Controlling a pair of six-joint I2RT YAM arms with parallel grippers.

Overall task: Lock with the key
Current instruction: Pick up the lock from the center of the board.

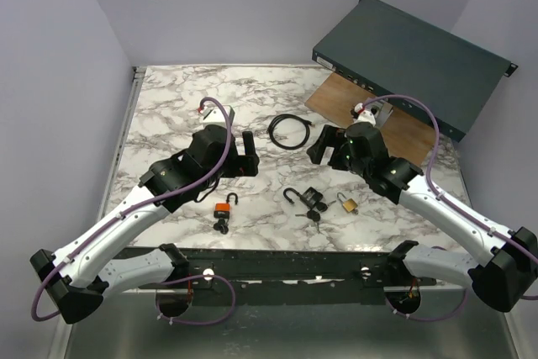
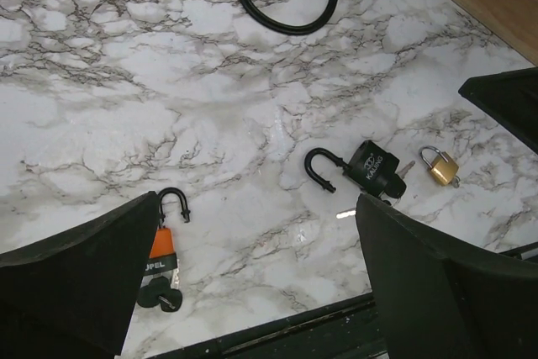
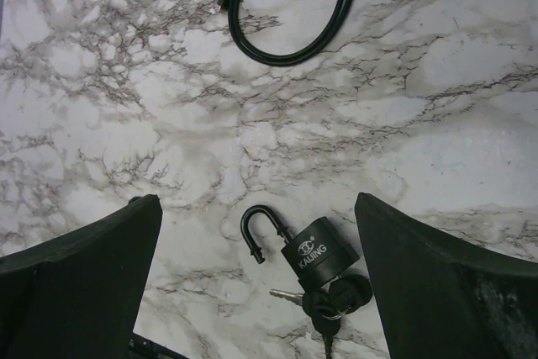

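A black padlock (image 1: 308, 198) (image 3: 318, 251) (image 2: 370, 170) lies on the marble table with its shackle swung open. Its black-headed keys (image 3: 336, 296) (image 1: 315, 214) lie bunched at its base; whether one sits in the keyhole I cannot tell. My right gripper (image 1: 324, 145) (image 3: 256, 203) hovers above and just behind it, open, holding nothing. Further left an orange padlock (image 1: 224, 207) (image 2: 161, 245) lies with its shackle open and black keys below its body. My left gripper (image 1: 244, 155) (image 2: 258, 208) hangs open behind it, empty.
A small brass padlock (image 1: 347, 203) (image 2: 441, 166) lies right of the black one. A coiled black cable (image 1: 290, 132) (image 3: 290, 14) lies mid-table. At the back right a dark flat equipment box (image 1: 412, 60) rests above a wooden board (image 1: 403, 128). The table's black front rail (image 1: 277, 262) runs below the locks.
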